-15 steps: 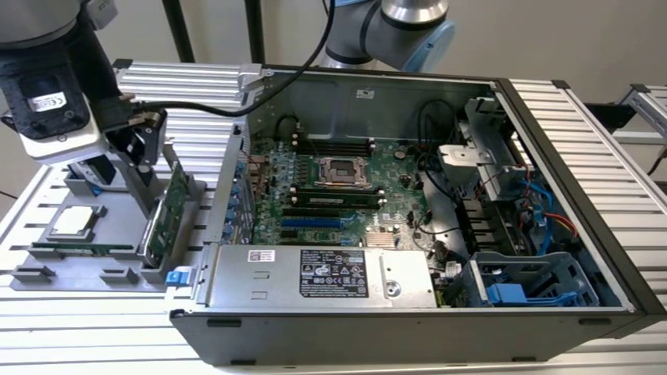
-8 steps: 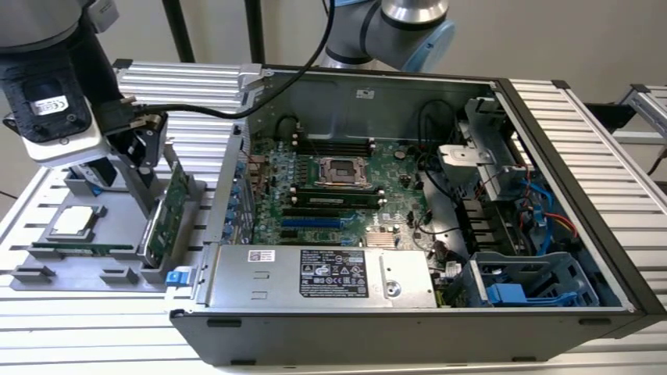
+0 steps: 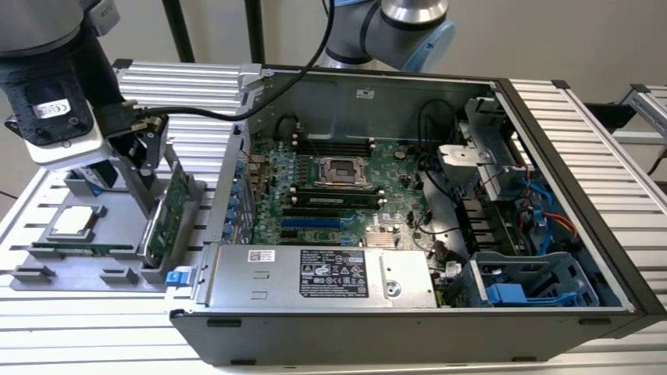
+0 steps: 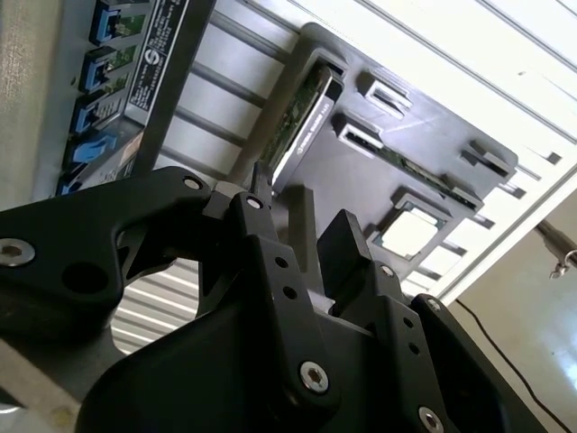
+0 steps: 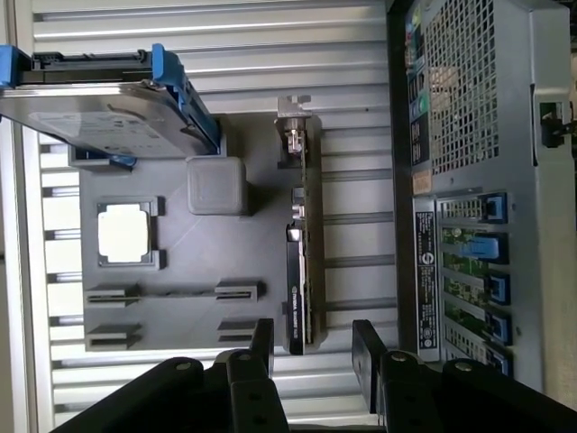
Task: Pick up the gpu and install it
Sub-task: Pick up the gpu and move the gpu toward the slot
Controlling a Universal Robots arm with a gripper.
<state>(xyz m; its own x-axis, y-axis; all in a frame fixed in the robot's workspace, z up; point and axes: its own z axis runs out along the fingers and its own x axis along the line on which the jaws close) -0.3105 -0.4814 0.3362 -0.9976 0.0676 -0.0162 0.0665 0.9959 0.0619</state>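
a: where is the gpu [image 5: 300, 262]?
b: it stands on its long edge in a slot of the grey tray [image 5: 234, 253]. the tray lies on the slatted counter [image 5: 225, 54], just beside the open computer case [image 3: 396, 336]. the card's silver bracket is at the end far from the gripper [image 5: 312, 332].
a: and what is the gripper doing?
b: it hangs over the card's near end, spread wide and gripping nothing. in the first wrist view the card's end shows between the two fingers [image 5: 264, 347], with a gap on each side.
a: what else is in the tray?
b: a square processor chip [image 5: 123, 233] lies flat in its pocket, with a thin memory stick [image 5: 176, 291] near it. a silver hard drive with blue rails [image 5: 99, 104] sits at the far end.
a: and the case?
b: its side is off, so the motherboard [image 3: 323, 187] shows in the exterior view.
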